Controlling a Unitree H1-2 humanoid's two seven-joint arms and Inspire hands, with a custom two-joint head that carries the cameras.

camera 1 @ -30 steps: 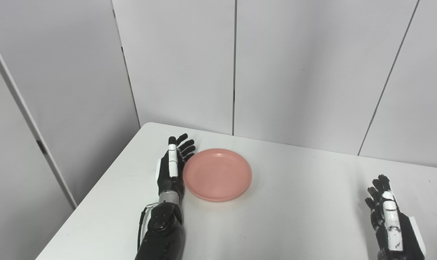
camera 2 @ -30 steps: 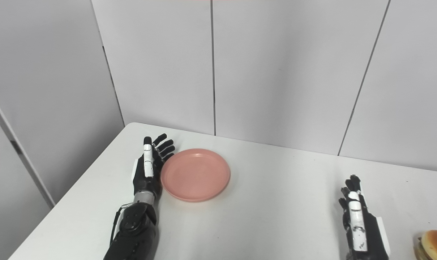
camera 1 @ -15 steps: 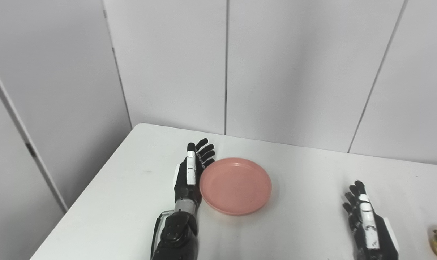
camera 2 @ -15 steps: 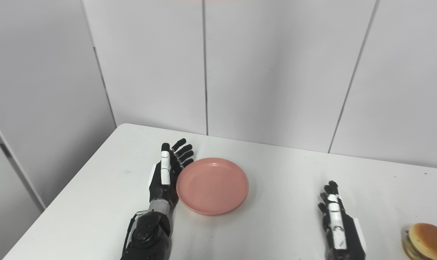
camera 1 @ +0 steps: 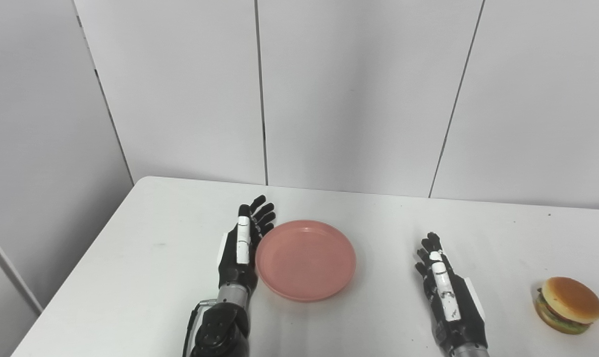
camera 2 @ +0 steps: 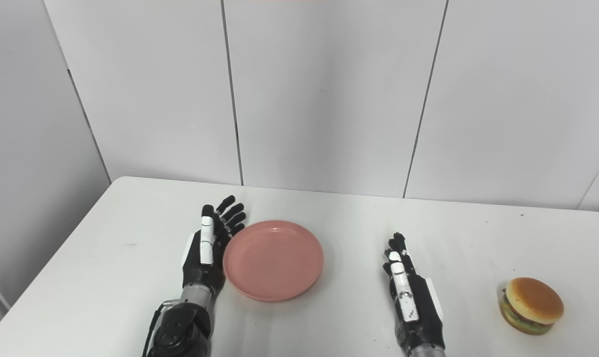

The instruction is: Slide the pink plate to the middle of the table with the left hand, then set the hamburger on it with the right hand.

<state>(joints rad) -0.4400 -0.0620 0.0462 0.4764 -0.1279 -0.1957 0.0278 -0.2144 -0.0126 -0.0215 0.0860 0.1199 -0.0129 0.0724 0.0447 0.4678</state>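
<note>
**Inspector:** Since the earlier frames, what has moved?

**Operator:** Mostly the camera. The whole picture has swung right, so wall seams and bench edge have shifted together. Against the bench, my left robot hand (camera 1: 241, 248) and the pink plate (camera 1: 305, 260) have travelled together away from the left edge, toward the middle. My left robot hand stands on edge, fingers straight and spread, grasping nothing; its palm side lies against the plate's left rim. I judge the slide to be under way or nearly complete.

**Inspector:** Right side?

**Operator:** My right robot hand (camera 1: 448, 295) rests near the bench (camera 1: 145, 258), fingers extended and a little apart, holding nothing. It sits between the plate and the hamburger (camera 1: 568, 304), apart from both.

**Inspector:** Location of the task items?

**Operator:** The plate lies flat, slightly left of the bench's middle. The hamburger stands upright toward the right end, untouched.

**Inspector:** Do the two views differ?

**Operator:** Yes. The right eye view shows the bench's far right corner and bare surface beyond the hamburger; the left eye view cuts that corner off. The left eye view shows more side wall beside the bench's left edge. Neither view lets me confirm whether my left palm presses the rim or only touches it.
</note>
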